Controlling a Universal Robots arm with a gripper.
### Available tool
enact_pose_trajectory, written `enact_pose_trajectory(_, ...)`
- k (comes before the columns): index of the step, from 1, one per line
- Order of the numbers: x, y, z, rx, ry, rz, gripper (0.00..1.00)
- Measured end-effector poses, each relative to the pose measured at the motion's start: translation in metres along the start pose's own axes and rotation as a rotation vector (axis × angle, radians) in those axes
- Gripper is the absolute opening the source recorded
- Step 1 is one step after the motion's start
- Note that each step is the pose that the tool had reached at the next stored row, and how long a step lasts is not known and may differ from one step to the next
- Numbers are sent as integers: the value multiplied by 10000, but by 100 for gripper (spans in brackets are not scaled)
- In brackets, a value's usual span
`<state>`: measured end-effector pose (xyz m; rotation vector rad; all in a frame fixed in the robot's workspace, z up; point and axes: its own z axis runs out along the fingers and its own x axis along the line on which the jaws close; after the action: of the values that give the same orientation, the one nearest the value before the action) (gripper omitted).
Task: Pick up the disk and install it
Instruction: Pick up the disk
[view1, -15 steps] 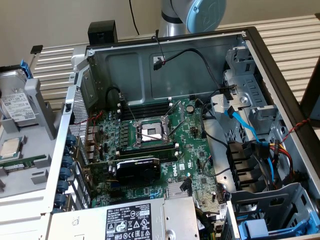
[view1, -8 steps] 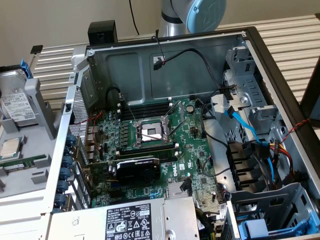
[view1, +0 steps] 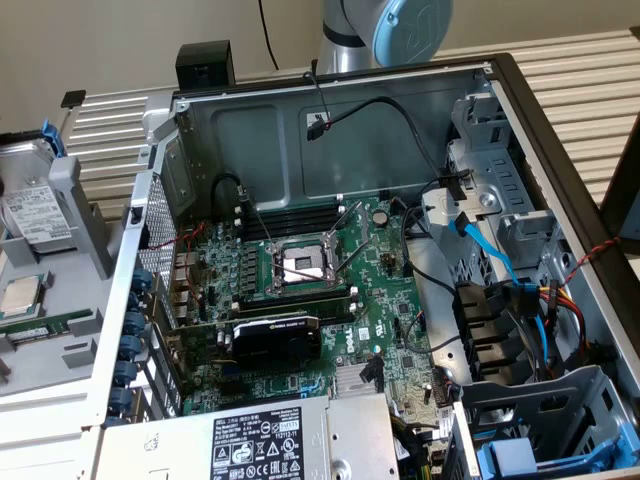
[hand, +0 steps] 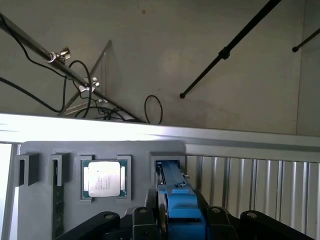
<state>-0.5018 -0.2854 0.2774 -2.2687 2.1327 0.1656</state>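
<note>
Silver, blue-framed disk (view1: 35, 212), white label unreadable, stands beside square silver processor chip (hand: 105, 180); black gripper (hand: 177, 225) straddles it, whether clamped I cannot tell.

The dark-and-silver rectangular metal disk (view1: 38, 212) sits in the grey plastic tray (view1: 88, 232), beside the small square silver processor chip (view1: 22, 293). The tray lies at the exterior view's left of the open metal computer case (view1: 270, 140).

Glossy blue plastic carrier on disk (hand: 180, 210); matt grey plastic tray (hand: 37, 210)
</note>
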Motion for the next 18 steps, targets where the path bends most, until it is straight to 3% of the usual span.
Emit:
enact_pose_trajectory(10,2,-1,18,-91,-8,37,38)
enact_pose_trajectory(15,2,-1,20,-189,-16,69,38)
enact_pose_trajectory(18,2,-1,18,-198,-17,72,38)
